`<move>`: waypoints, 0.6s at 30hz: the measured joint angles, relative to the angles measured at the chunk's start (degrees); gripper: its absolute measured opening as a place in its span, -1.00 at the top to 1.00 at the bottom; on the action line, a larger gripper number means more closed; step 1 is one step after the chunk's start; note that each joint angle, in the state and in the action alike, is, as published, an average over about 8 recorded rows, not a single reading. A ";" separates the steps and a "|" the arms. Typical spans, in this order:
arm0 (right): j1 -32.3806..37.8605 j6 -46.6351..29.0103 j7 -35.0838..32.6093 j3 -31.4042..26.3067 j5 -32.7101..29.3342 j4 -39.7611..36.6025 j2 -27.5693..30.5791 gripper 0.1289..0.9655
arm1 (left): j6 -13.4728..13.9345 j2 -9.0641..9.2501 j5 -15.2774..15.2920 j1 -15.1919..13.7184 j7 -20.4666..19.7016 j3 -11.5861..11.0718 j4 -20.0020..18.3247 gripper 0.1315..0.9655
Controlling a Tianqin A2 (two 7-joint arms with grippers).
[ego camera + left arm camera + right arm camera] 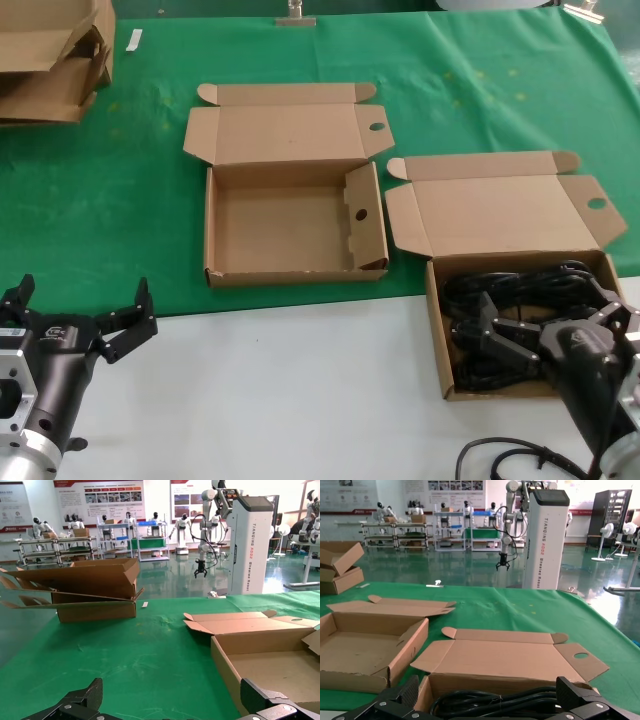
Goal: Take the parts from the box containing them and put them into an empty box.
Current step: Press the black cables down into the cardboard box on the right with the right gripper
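The black bundled power cables (510, 300) lie in the right-hand cardboard box (437, 335), whose lid (500, 215) is folded back with one round hole. My right gripper (550, 312) hovers over them, open, its fingers on either side of the bundles without gripping. The right wrist view shows the cables (490, 702) between the spread fingertips (412, 687). The empty box (280, 225) stands in the middle on the green cloth, its upright holed flap (360, 212) on the side toward the cable box. Low at the near left, my left gripper (85, 295) waits open and holds nothing.
Open stacked cartons (50, 60) sit at the far left back. My own loose black cable (510, 460) trails on the white table near the right arm. Green cloth (120, 200) covers the back of the table. The two boxes stand about a hand's width apart.
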 joint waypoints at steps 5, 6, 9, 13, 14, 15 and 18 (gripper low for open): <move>0.00 0.00 0.00 0.00 0.00 0.00 0.00 -1.00 | 0.00 0.00 0.00 0.00 0.00 0.00 0.00 -1.00; 0.00 0.00 0.00 0.00 -0.01 0.00 0.00 -1.00 | 0.00 0.00 0.00 0.00 0.00 0.00 0.00 -1.00; -0.06 -0.04 -0.11 -0.14 -0.13 0.24 0.19 -1.00 | 0.00 0.00 0.00 0.00 0.00 0.00 0.00 -1.00; -0.32 0.55 -0.63 -1.48 -0.16 1.10 1.42 -1.00 | 0.00 0.00 0.00 0.00 0.00 0.00 0.00 -1.00; -0.39 0.94 -0.90 -2.12 0.00 1.36 1.96 -1.00 | 0.00 0.00 0.00 0.00 0.00 0.00 0.00 -1.00; -0.43 1.52 -1.27 -2.92 0.34 1.62 2.62 -1.00 | 0.00 0.00 0.00 0.00 0.00 0.00 0.00 -1.00; -0.33 4.27 -3.12 -5.86 2.47 2.34 4.96 -1.00 | 0.00 0.00 0.01 0.00 0.00 0.00 0.00 -1.00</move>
